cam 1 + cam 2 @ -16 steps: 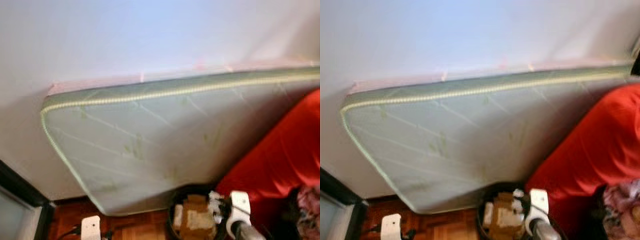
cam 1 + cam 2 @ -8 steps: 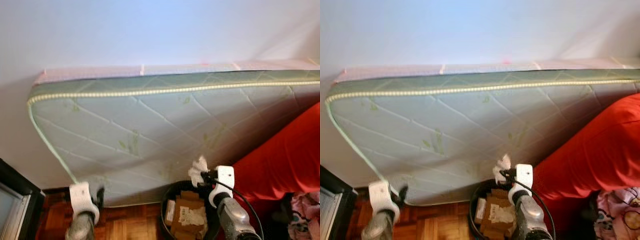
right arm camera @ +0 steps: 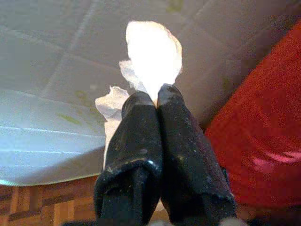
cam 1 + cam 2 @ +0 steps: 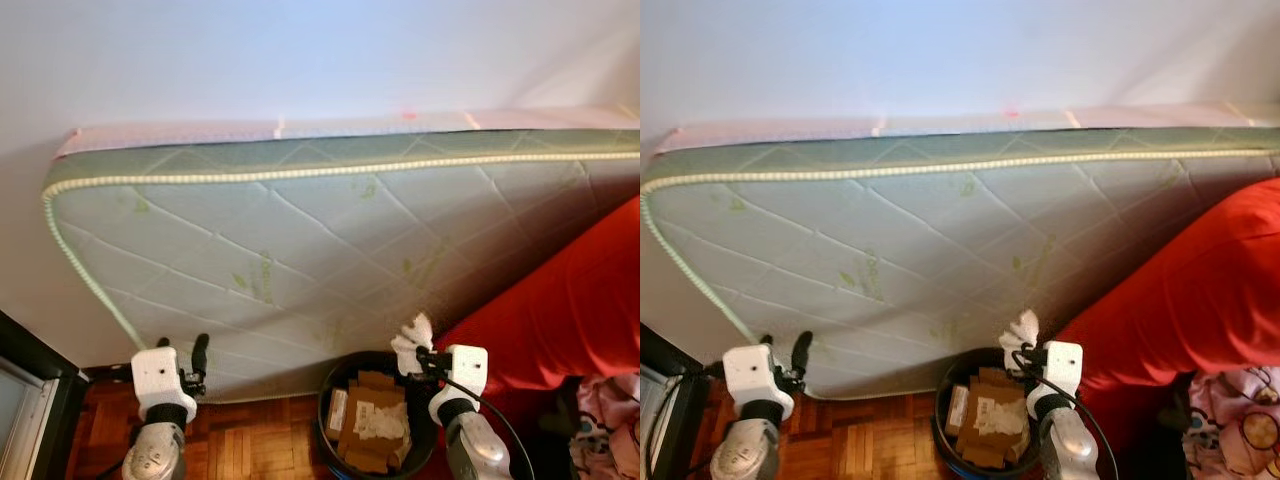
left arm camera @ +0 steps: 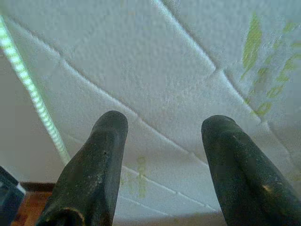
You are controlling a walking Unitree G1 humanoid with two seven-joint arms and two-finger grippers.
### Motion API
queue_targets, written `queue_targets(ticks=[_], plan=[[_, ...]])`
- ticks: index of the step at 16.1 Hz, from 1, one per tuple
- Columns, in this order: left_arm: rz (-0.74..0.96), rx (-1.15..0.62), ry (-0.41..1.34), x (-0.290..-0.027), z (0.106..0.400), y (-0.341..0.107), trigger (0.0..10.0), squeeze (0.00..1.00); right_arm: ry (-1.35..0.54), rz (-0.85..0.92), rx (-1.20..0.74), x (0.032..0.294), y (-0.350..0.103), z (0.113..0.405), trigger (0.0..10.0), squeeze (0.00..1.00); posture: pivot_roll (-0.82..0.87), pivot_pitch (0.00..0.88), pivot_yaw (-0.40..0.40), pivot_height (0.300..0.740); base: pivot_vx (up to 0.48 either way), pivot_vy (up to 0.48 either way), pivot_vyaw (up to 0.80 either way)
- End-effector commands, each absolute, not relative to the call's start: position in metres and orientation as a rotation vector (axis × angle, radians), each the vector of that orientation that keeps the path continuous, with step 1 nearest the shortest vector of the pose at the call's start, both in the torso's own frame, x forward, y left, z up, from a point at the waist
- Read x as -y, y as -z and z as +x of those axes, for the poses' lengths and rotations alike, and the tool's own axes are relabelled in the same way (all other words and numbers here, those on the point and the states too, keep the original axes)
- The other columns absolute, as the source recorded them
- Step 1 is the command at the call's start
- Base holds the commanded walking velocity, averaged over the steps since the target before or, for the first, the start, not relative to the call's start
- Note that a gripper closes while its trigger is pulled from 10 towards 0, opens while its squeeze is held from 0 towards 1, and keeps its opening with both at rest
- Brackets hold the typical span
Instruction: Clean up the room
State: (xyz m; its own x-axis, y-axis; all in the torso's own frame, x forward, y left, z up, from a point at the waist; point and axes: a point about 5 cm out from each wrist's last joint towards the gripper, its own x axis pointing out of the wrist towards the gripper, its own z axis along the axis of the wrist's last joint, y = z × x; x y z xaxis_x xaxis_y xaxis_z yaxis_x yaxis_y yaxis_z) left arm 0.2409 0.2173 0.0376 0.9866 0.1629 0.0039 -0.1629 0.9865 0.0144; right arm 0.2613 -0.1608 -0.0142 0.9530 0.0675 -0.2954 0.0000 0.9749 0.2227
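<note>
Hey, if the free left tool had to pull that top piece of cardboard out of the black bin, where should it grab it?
Probably the cardboard's upper edge, coming from above through the bin's open mouth: the pieces stand stacked inside, so the walls block any side approach. The left tool is open; the right tool holds a tissue.

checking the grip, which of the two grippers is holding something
The right gripper, shut on a crumpled white tissue above the bin; the left gripper is open, empty.

We see a mattress [image 4: 330, 260] leaning on the wall [image 4: 300, 60] at twelve o'clock. A bin [image 4: 331, 385] of cardboard [image 4: 372, 430] stands before it at six, a sofa [image 4: 570, 310] at four.
</note>
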Motion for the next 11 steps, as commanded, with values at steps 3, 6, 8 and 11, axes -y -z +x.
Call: queue_targets(ticks=[3,6,8,11], plan=[[0.014,-0.029,-0.155,-0.2149,0.238,-0.0397,10.0,0.0,0.007,0.205,-0.324,0.1687,0.0172,0.2569,10.0,0.0,0.05,0.176,-0.061,0.72,0.0,0.0,0.0],[0.017,-0.049,-0.13,-0.2127,0.2386,-0.0423,10.0,0.0,-0.008,0.188,-0.328,0.1693,0.0188,0.2544,10.0,0.0,0.06,0.19,-0.059,0.697,0.0,0.0,0.0],[0.02,-0.057,-0.131,-0.2138,0.2369,-0.0428,10.0,0.0,-0.006,0.187,-0.343,0.1691,0.0204,0.2538,10.0,0.0,0.07,0.187,-0.06,0.697,0.0,0.0,0.0],[0.019,-0.065,-0.133,-0.214,0.2367,-0.0438,10.0,0.0,-0.008,0.171,-0.378,0.1689,0.0222,0.2552,10.0,0.0,0.07,0.183,-0.062,0.697,0.0,0.0,0.0]])
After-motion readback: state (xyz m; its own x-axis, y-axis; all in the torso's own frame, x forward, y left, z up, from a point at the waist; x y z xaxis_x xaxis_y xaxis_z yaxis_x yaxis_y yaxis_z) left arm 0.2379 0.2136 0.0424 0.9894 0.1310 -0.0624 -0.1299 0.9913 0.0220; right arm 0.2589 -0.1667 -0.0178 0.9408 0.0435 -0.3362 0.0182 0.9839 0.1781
